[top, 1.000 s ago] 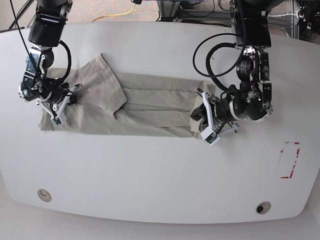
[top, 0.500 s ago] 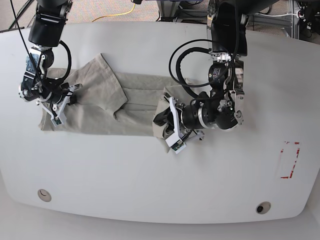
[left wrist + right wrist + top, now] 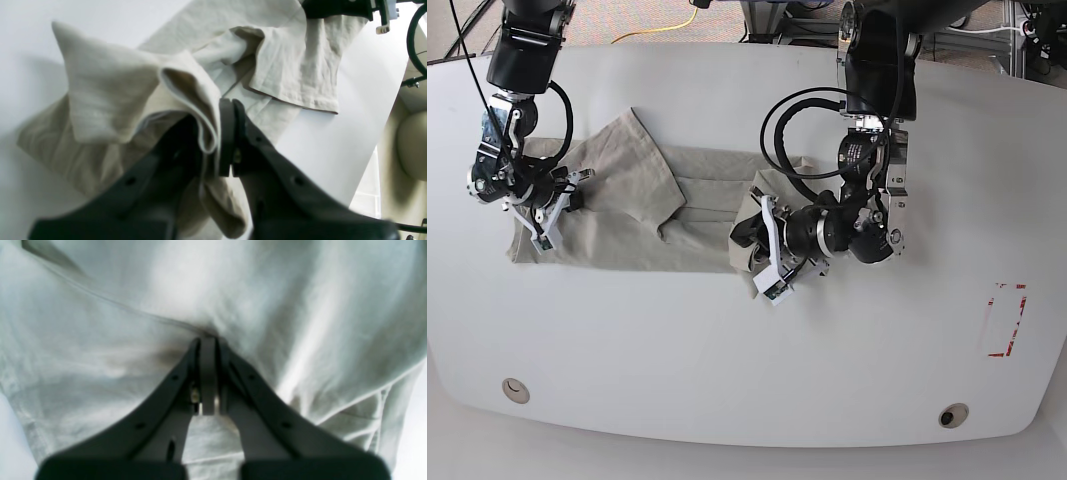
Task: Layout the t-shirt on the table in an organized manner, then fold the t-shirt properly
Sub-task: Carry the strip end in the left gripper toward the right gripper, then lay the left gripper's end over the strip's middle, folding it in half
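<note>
The khaki-grey t-shirt point(image 3: 627, 200) lies lengthwise on the white table point(image 3: 727, 360), one sleeve flared toward the back. My left gripper point(image 3: 753, 250) is shut on the shirt's right end, which is lifted and doubled back over the body. In the left wrist view the left gripper point(image 3: 220, 136) pinches a thick fold of the t-shirt point(image 3: 110, 90). My right gripper point(image 3: 545, 226) sits at the shirt's left end. In the right wrist view the right gripper point(image 3: 207, 343) is shut, and creases of the t-shirt point(image 3: 100, 323) converge at its tips.
A red-outlined rectangle mark point(image 3: 1005, 320) is at the table's right. Two small round holes point(image 3: 515, 390) point(image 3: 953, 414) sit near the front edge. Black cables point(image 3: 777, 110) loop off the left arm. A yellow cable point(image 3: 677, 25) lies on the floor behind.
My left gripper has carried the shirt's right end leftward over the body, shortening the spread cloth. The right arm has stayed almost in place.
</note>
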Tool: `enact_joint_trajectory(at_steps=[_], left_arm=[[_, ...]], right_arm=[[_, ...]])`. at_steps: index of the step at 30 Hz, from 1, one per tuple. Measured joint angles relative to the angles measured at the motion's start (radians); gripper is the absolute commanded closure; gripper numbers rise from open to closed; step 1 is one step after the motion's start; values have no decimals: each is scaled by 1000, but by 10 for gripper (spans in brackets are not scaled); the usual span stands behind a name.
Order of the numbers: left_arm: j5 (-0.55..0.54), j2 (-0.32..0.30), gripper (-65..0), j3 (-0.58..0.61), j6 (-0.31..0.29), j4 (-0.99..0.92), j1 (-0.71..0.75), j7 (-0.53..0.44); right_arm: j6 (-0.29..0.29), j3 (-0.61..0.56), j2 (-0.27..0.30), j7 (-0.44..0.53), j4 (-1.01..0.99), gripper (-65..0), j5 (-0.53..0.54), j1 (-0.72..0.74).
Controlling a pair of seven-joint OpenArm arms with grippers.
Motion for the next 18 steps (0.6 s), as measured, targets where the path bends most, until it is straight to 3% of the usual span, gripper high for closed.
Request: enact_joint_trajectory(at_steps=[18], left_arm=[[0, 1, -7, 56, 0, 0, 2, -1]], right_arm=[[0, 0, -2, 0, 0, -10, 0, 0]])
